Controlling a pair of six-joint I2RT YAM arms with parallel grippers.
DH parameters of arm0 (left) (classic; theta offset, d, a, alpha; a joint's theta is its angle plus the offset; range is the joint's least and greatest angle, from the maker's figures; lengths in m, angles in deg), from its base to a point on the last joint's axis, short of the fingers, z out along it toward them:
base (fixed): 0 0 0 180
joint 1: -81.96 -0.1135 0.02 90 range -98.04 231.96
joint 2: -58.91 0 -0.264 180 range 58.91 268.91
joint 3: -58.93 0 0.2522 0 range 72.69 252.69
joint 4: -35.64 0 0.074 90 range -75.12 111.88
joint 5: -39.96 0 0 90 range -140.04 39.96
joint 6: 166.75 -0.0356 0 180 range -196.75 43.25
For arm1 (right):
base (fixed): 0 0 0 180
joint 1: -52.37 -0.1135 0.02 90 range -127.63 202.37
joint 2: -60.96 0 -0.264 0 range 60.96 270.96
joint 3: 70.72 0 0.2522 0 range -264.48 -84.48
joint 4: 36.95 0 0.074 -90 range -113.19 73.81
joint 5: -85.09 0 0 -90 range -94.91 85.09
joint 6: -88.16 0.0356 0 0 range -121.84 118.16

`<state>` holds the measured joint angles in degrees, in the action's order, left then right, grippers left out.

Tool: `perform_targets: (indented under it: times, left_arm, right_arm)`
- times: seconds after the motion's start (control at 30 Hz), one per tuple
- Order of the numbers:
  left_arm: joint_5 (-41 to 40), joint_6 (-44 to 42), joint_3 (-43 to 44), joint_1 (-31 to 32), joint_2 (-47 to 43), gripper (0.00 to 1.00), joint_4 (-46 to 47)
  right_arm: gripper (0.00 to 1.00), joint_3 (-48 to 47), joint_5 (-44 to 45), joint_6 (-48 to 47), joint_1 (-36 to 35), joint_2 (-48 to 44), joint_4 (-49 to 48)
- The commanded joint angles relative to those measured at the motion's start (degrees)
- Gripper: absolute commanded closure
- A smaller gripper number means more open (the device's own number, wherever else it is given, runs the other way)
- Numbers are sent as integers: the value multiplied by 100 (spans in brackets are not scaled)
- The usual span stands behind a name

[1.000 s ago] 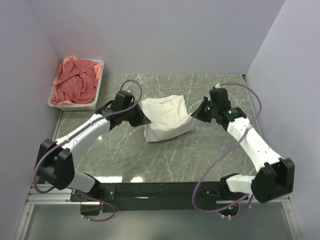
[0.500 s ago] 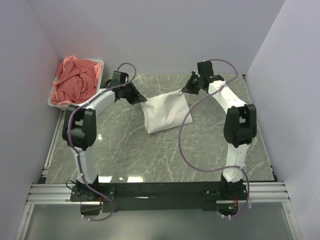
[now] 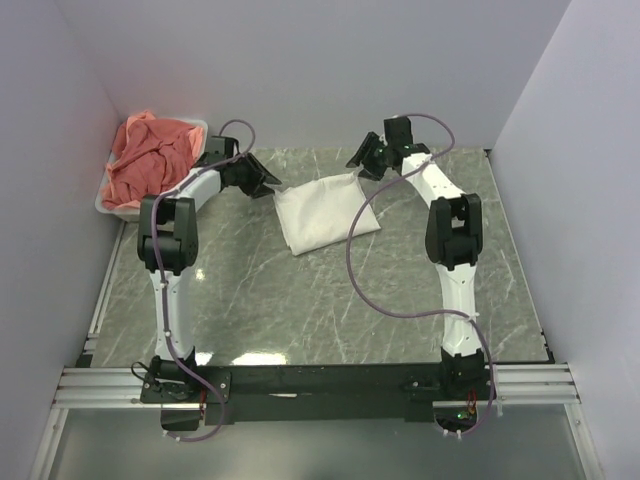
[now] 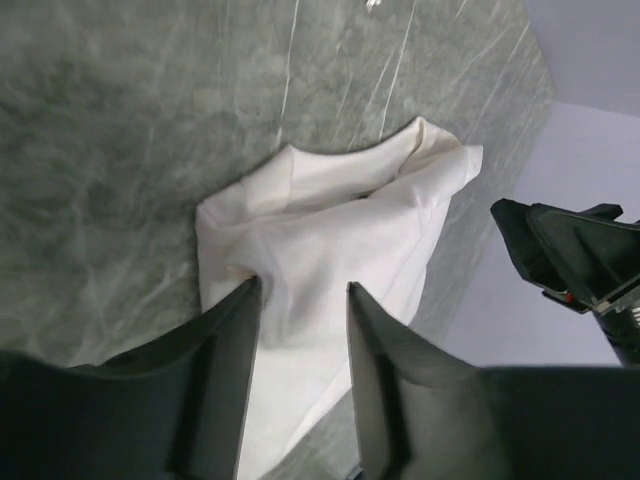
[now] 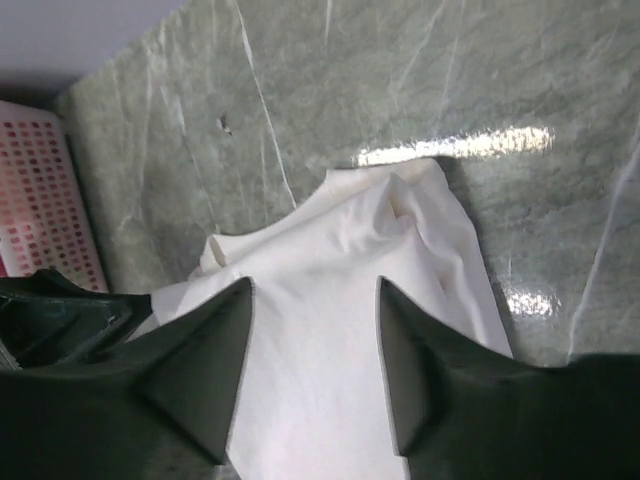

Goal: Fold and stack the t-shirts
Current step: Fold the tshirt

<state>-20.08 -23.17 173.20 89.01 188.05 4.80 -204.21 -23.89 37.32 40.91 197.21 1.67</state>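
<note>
white shirt (image 3: 325,212): folded, flat on surface (image 3: 300,300), past centre | left hand (image 3: 270,185): fingers spread, empty, at shirt's 10 o'clock corner | right hand (image 3: 354,163): fingers spread, empty, at its 1 o'clock corner | pink shirts (image 3: 150,165): heaped in tub (image 3: 150,211), 10 o'clock

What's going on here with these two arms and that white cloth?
Two robot arms are folding t-shirts. The white t-shirt lies folded on the table, and the left hand and right hand are both open at its far corners, gripping nothing. The salmon-pink shirts sit in a crumpled heap in the white tub at the far left, not yet folded.
</note>
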Motion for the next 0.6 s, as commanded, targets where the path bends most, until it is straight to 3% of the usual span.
perform_targets:
  times: [0.0,0.1,0.17,0.27,0.3,0.37,0.4,0.57]
  left_arm:
    - [64,-207,180,-195,-388,49,381]
    - [-357,-410,110,-301,-828,48,196]
    - [-551,-463,-109,-240,-1048,55,162]
    - [-841,-603,-330,76,-1400,74,-58]
    - [-894,-586,-426,182,-1514,88,-67]
    - [-895,-463,-803,516,-1637,97,107]
    - [-921,-419,-909,630,-1638,99,274]
    - [-746,-287,-797,1070,-972,99,433]
  right_arm:
    - [36,-271,17,-153,153,-291,-342]
    - [35,0,79,-268,188,-703,-306]
    - [37,612,-78,-242,171,-1167,-481]
    - [47,1387,-281,-242,22,-1669,-807]
    - [54,1564,-438,-259,-57,-1776,-955]
    - [67,1985,-553,-233,-198,-1925,-1114]
    - [74,2092,-745,-163,-224,-1935,-1307]
    - [80,2103,-1405,-75,-277,-1453,-1659]
